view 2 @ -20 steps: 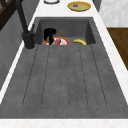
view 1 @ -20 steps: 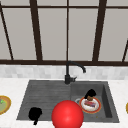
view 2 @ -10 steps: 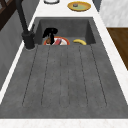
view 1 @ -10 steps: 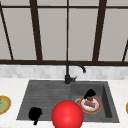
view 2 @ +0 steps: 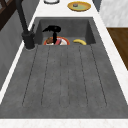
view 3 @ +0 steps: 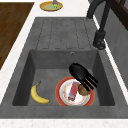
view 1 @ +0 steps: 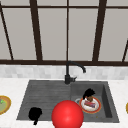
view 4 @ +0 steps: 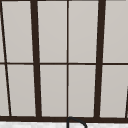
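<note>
A dark grey stone-look sink (view 1: pixel 45 92) is set into a white speckled countertop (view 1: pixel 15 85), with a ribbed draining board to the left of its deep basin (view 3: pixel 50 62) and a tall black curved faucet (view 1: pixel 68 72) at the back edge between the two. Behind the faucet runs a pale tiled strip, and above it a large window (view 4: pixel 52 37) with dark brown bars and blank grey panes. Down in the basin, on the faucet's right, lies a round white plate with an orange-red rim (view 3: pixel 63 96) carrying a reddish rectangular bar (view 3: pixel 73 90) and a small brown round piece of food (view 3: pixel 83 90). The right hand (view 3: pixel 81 73) hovers over the faucet side of this plate with straight, spread fingers pointing toward the basin's back wall over the brown piece; whether they touch it cannot be told. A yellow banana (view 3: pixel 37 95) lies on the basin floor beside the plate, on the side away from the faucet. The left hand (view 1: pixel 35 113) hangs over the front left corner of the draining board; its fingers cannot be made out. A big glossy red ball (view 1: pixel 67 115) sits in front of the faucet at the sink's near edge. A yellow-rimmed dish with greenish contents (view 1: pixel 3 105) rests on the counter left of the sink, and brown wood flooring (view 3: pixel 12 20) lies beyond the counter.
</note>
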`<action>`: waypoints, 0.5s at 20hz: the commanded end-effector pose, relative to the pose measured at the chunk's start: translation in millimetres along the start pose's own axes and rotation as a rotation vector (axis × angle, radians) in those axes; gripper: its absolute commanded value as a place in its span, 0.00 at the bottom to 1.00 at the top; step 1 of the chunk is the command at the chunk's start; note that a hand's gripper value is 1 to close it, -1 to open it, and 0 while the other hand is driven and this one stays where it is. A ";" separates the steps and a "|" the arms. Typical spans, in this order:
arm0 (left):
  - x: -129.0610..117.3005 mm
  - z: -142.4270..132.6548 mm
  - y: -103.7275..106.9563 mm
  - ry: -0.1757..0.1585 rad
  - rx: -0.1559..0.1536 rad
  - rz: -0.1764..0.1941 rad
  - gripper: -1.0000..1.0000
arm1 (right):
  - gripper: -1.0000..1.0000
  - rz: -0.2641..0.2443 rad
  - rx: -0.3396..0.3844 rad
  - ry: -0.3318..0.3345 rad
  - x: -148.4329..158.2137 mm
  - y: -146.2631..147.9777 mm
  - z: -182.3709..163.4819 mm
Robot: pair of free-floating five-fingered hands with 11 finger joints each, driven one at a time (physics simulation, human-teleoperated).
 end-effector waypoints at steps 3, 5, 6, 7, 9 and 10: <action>0.0 0.0 0.0 0.000 0.000 0.000 0.50 | 0.00 0.006 0.015 -0.023 4.6 -21.8 28.6; 0.0 0.0 0.0 0.000 0.000 0.000 0.50 | 0.00 0.017 0.034 -0.035 1.9 -30.4 42.6; 0.0 0.0 0.0 0.000 0.000 0.000 0.50 | 0.00 0.021 0.041 -0.044 2.5 -35.1 47.4; 0.0 0.0 0.0 0.000 0.000 0.000 0.50 | 0.00 0.026 0.050 -0.051 3.2 -38.7 52.0; 0.0 0.0 0.0 0.000 0.000 0.000 0.50 | 0.00 0.035 0.052 -0.077 5.5 -47.1 60.3; 0.0 0.0 0.0 0.000 0.000 0.000 0.50 | 0.00 0.044 0.055 -0.091 7.6 -50.0 63.5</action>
